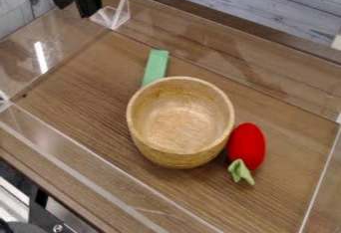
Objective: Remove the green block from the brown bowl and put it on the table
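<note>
Wood-grain tabletop: brown table (80,103) seen from above at an angle; clear acrylic walls (40,155) are set along its edges; light is reflected in streaks on the acrylic at the left.
Black gripper (83,14): placed at the upper left of the view, by the acrylic there; its jaws are parted and released, with nothing grasped between them.
Green block relative to jaws: the green block (156,68) is found well apart from them, lower and to the right in the view; it is touched by no part of the gripper.
Green block on the table: laid flat outside the bowl, just beyond its upper left rim; its long side is pointed roughly up and down the view, with a slight tilt.
Brown bowl: the brown bowl (139,132) is set upright below the block, near the middle of the view; its round, thick-walled inside is left bare.
Red strawberry toy: the strawberry toy (248,144) is laid just beside the bowl, at its right; its green leaves (241,171) are pointed toward the bottom of the view.
</note>
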You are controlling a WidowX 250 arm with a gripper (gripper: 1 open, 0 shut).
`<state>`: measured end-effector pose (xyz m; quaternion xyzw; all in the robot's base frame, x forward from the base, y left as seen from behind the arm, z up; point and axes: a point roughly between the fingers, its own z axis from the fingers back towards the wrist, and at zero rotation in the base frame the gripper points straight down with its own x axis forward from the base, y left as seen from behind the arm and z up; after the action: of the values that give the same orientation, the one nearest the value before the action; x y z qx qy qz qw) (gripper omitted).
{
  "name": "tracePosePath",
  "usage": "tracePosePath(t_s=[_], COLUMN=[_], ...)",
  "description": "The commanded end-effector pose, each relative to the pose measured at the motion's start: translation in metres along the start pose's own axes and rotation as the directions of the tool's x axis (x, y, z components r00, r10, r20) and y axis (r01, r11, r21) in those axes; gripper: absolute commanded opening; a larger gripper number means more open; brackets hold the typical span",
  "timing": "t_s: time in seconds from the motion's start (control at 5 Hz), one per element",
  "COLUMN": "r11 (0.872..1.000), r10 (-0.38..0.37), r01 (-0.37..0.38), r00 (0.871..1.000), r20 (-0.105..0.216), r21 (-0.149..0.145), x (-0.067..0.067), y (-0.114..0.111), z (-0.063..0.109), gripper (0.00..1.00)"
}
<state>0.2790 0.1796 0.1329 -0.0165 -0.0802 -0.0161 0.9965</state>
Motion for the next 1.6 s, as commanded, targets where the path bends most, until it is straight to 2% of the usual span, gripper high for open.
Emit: tracePosePath(t_s=[0.0, 0.2, 0.4, 0.6, 1.0, 1.4], r11=[0.999, 0.997, 0.991, 0.989, 0.99, 0.986], r10=[-0.025, -0.075, -0.127, -0.14, -0.123, -0.15], r01=[0.023, 0.073, 0.126, 0.137, 0.118, 0.143], r00=[0.999, 0.997, 0.991, 0.989, 0.99, 0.986], r20=[0.041, 0.035, 0.038, 0.047, 0.064, 0.078], r21=[0.042, 0.036, 0.036, 0.053, 0.082, 0.086], x=[-0.001, -0.002, 0.003, 0.008, 0.021, 0.03], y=[-0.002, -0.006, -0.012, -0.005, 0.008, 0.013], z=[0.02, 0.001, -0.019, -0.027, -0.037, -0.026], gripper=[1.0, 1.0, 1.0, 1.0, 1.0, 1.0])
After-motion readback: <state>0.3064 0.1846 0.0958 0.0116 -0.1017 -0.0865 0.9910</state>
